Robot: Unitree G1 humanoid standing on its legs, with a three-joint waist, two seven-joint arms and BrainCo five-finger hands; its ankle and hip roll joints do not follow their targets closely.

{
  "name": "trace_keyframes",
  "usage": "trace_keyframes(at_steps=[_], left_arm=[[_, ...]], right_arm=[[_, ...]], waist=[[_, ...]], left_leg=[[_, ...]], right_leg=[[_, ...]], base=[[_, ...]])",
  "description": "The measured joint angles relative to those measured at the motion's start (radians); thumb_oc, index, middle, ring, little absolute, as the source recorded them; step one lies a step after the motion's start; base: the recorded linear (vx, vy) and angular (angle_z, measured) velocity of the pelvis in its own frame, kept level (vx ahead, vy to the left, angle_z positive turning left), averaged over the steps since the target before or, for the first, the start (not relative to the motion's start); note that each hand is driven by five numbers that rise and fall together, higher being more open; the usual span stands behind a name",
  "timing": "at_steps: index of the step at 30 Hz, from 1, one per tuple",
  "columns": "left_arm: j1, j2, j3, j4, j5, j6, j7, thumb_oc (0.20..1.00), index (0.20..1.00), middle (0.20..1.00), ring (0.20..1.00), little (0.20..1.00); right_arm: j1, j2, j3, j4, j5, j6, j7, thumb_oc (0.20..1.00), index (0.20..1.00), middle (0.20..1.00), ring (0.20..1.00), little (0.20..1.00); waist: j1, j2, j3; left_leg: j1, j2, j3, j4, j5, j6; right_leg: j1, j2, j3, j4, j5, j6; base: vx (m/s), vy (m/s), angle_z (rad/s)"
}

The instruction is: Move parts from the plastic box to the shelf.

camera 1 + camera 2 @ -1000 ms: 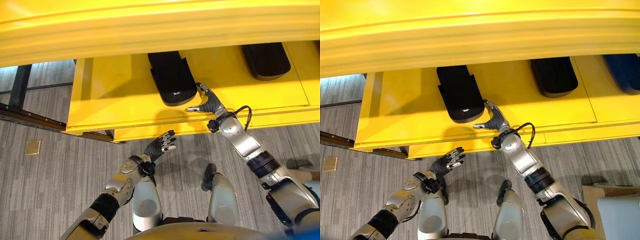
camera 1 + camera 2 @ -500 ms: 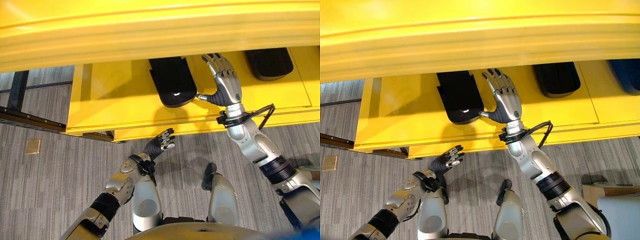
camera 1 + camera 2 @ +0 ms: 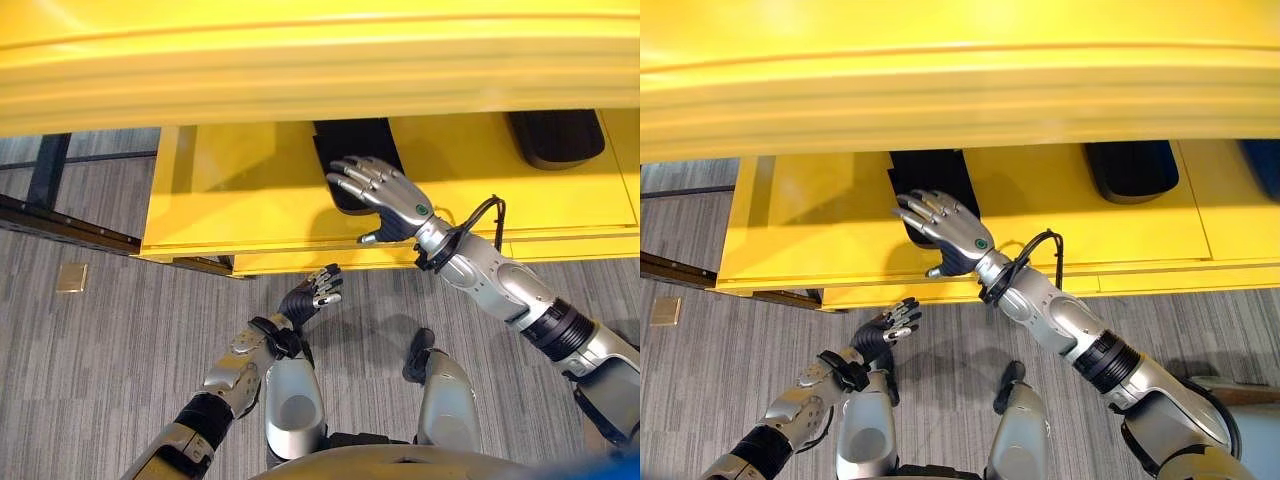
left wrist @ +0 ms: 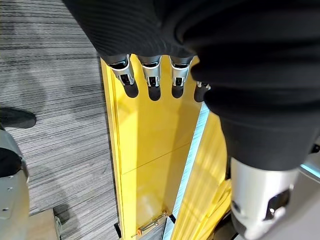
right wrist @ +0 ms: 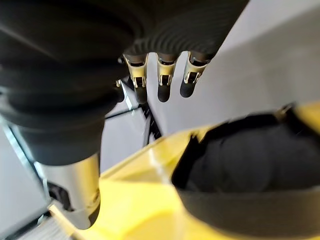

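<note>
On the lower deck of the big yellow metal shelf (image 3: 250, 190) we see a dark, rounded black plastic part (image 3: 355, 160) lying flat, tucked partly under the shelf's upper yellow level. Our right hand (image 3: 385, 195) hangs just above the near end of this part, back of the hand up, fingers (image 3: 345, 172) spread and nearly straight, thumb pointing down toward the shelf's front lip. Nothing is clasped in it; in the right wrist view the fingertips (image 5: 165, 85) stand straight and free, with the black part (image 5: 240, 160) below them on the yellow surface. Whether the palm rests on the part or floats over it, we cannot tell.

Farther to our right on the same deck lies a second black rounded part (image 3: 555, 138), well apart from the first.

Our left hand (image 3: 312, 293) is low, over the grey striped carpet floor (image 3: 110, 340), just in front of the shelf's front edge, fingers loosely relaxed and holding nothing. Its wrist view shows straight fingertips (image 4: 150, 82) before the yellow shelf.
</note>
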Motion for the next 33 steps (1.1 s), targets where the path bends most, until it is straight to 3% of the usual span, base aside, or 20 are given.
trace_keyframes(at_steps=[7, 10, 15, 22, 28, 33], left_arm=[[-0.002, 0.002, 0.000, 0.000, 0.001, -0.005, -0.005, 1.000, 1.000, 1.000, 1.000, 1.000], [-0.002, 0.001, 0.000, 0.000, 0.001, -0.005, -0.005, 1.000, 1.000, 1.000, 1.000, 1.000], [-0.004, -0.001, 0.000, -0.002, 0.001, -0.006, -0.004, 1.000, 1.000, 1.000, 1.000, 1.000], [-0.007, -0.002, 0.000, -0.003, 0.000, -0.005, -0.004, 1.000, 1.000, 1.000, 1.000, 1.000], [-0.007, -0.002, 0.001, -0.003, 0.001, 0.008, -0.005, 1.000, 1.000, 1.000, 1.000, 1.000], [-0.001, -0.001, 0.002, -0.002, 0.002, 0.009, -0.023, 1.000, 1.000, 1.000, 1.000, 1.000]], right_arm=[[-0.009, 0.008, 0.026, 0.010, 0.014, 0.053, 0.092, 1.000, 1.000, 1.000, 1.000, 1.000], [-0.008, 0.009, 0.028, 0.019, 0.014, 0.115, 0.108, 1.000, 1.000, 1.000, 1.000, 1.000], [0.005, 0.020, 0.021, 0.136, 0.004, 0.171, 0.045, 1.000, 1.000, 1.000, 1.000, 1.000], [0.033, 0.050, -0.038, 0.168, -0.105, 0.191, -0.115, 1.000, 1.000, 1.000, 1.000, 1.000], [0.033, 0.058, -0.021, 0.262, -0.149, 0.198, -0.011, 1.000, 1.000, 1.000, 1.000, 1.000], [0.033, 0.059, 0.009, 0.290, -0.205, 0.188, 0.018, 1.000, 1.000, 1.000, 1.000, 1.000]], waist=[[0.009, 0.000, 0.000], [0.007, 0.000, 0.000], [0.004, -0.001, -0.001], [-0.005, 0.000, -0.002], [0.004, 0.000, -0.003], [0.008, -0.001, -0.008]], left_leg=[[0.001, -0.007, -0.017, 0.001, -0.001, 0.002], [0.001, -0.007, -0.020, 0.001, -0.004, 0.007], [0.015, -0.015, -0.018, -0.011, -0.003, 0.008], [0.016, -0.017, -0.017, -0.008, -0.003, 0.008], [0.015, -0.016, -0.019, -0.010, -0.002, 0.008], [0.015, -0.016, -0.019, -0.013, -0.001, 0.009]], right_leg=[[0.023, -0.008, -0.019, -0.007, 0.000, 0.005], [0.026, -0.008, -0.022, -0.006, -0.001, 0.005], [0.036, -0.015, -0.022, -0.007, -0.003, 0.007], [0.036, -0.016, -0.022, -0.007, -0.003, 0.007], [0.036, -0.017, -0.022, -0.003, -0.003, 0.007], [0.036, -0.017, -0.023, -0.004, -0.003, 0.007]], base=[[0.01, -0.003, 0.09], [0.00, 0.005, 0.02], [0.00, 0.000, 0.00], [0.00, 0.000, 0.00], [0.00, 0.000, 0.00], [0.00, 0.000, 0.00]])
